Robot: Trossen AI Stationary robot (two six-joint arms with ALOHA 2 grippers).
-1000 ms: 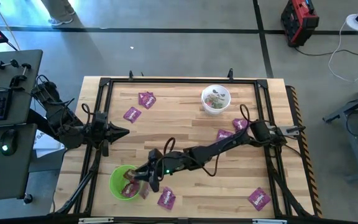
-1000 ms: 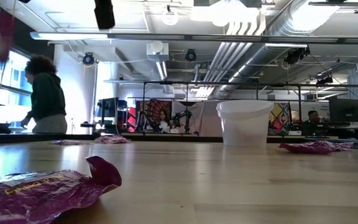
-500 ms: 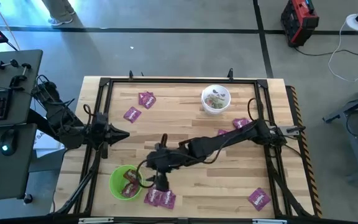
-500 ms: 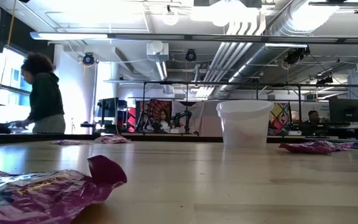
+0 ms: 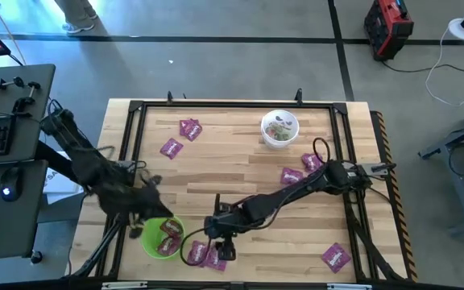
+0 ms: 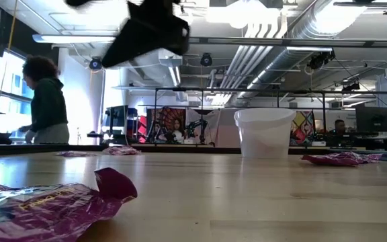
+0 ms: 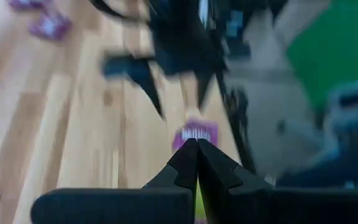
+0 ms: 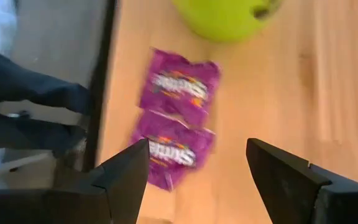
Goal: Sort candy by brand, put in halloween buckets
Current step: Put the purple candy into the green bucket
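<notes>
Candy sits scattered over the wooden table (image 5: pixel 248 173) in the high view. Two purple packets (image 5: pixel 204 254) lie side by side at the lower middle of the frame, just right of the lime green bucket (image 5: pixel 161 237), which already has purple packets inside it. The right gripper (image 5: pixel 218 242) hangs directly above that pair with its fingers spread wide and nothing between them; the right wrist view shows the same two packets (image 8: pixel 178 118) in the gap between the dark fingers, one above the other, with the green bucket (image 8: pixel 229 17) at the top edge of the frame. The left gripper (image 5: pixel 145 211) sits at the lower left of the high view, just above the green bucket's rim, its fingers pressed together and empty, as the left wrist view shows (image 7: pixel 197 163).

Toward the upper middle of the high view stands the white bucket (image 5: pixel 280 129), holding small red and green sweets. Two more purple packets (image 5: pixel 180 137) lie upper left of centre, another pair (image 5: pixel 300 167) right of centre, and a single packet (image 5: pixel 336 257) at the lower right.

In the low view a crumpled purple packet (image 6: pixel 52 208) fills the lower left corner, the white bucket (image 6: pixel 265 132) stands right of centre, and a person (image 6: pixel 46 102) stands at the far left in the room behind.
</notes>
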